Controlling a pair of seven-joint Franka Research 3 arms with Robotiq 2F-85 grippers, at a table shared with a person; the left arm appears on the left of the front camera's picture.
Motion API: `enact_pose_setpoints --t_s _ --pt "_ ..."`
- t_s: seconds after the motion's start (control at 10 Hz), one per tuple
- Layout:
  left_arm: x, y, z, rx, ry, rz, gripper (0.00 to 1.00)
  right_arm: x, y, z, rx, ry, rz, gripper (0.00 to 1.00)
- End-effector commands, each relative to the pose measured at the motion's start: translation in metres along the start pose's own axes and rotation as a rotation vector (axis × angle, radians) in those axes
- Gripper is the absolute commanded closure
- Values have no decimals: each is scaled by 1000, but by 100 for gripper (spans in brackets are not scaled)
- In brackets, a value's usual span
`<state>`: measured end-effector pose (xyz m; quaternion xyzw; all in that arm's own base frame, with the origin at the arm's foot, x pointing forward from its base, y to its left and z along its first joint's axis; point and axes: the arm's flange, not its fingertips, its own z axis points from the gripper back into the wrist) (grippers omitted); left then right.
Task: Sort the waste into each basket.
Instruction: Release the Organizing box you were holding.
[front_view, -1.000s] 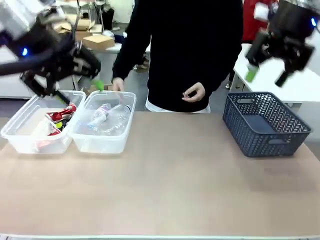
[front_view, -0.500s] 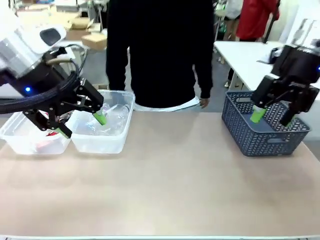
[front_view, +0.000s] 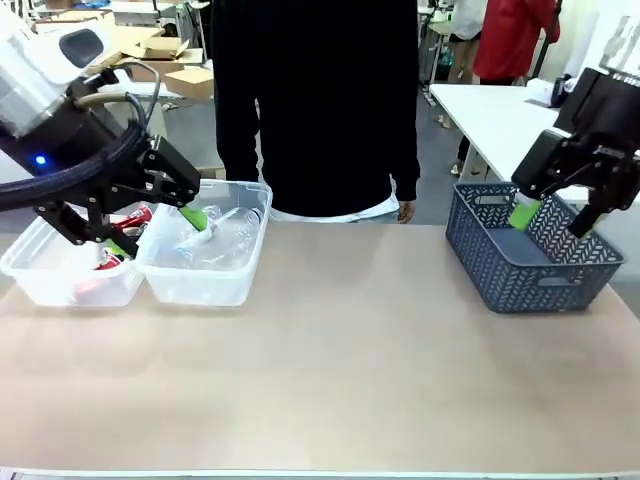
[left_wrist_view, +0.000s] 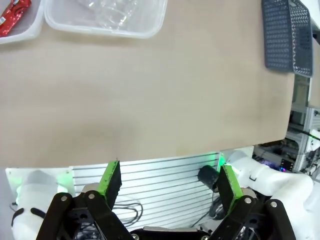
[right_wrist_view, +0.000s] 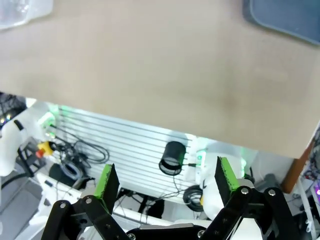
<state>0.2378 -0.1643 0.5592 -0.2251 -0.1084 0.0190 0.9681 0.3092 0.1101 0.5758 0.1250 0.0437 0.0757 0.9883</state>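
Note:
Two see-through baskets stand side by side at the table's far left. The left basket holds red cans; the right basket holds clear bottles. My left gripper hangs open and empty above the gap between them, in front of their far rims. Its wrist view looks down on the table with the bottle basket, a red can and open fingers. My right gripper hovers open and empty over the dark basket, and its own view shows the green pads spread wide.
The dark grey lattice basket sits at the far right; it is also at the top right of the left wrist view. A person in black stands at the far edge, one hand hanging near the table.
Both arms came down a little and are still high up. The person's hands left the bottle basket and now hang down.

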Motion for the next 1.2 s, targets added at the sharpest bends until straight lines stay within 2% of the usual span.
enact_pose_setpoints --t_s 0.0,0.1,0.2,0.3,0.4,0.5,0.6,1.1 --pt "-9 18 18 -252 27 34 0 -27 -33 19 482 84 132 0" --pt "-15 39 34 -443 29 67 0 -40 -68 32 804 132 118 0" --pt "-20 62 43 -605 47 84 0 -46 -98 36 1041 98 41 0" --pt "-24 86 46 -758 40 104 0 -51 -123 34 1232 9 -56 0" --pt "-28 107 44 -826 -11 150 0 -48 -131 31 1271 -26 -177 0" --pt "-26 121 35 -854 -24 226 0 -29 -110 18 1047 -36 -297 0" --pt "17 61 104 -709 -14 124 0 -63 -128 43 800 32 54 0" --pt "17 61 104 -709 -14 124 0 -63 -128 43 800 32 54 0"
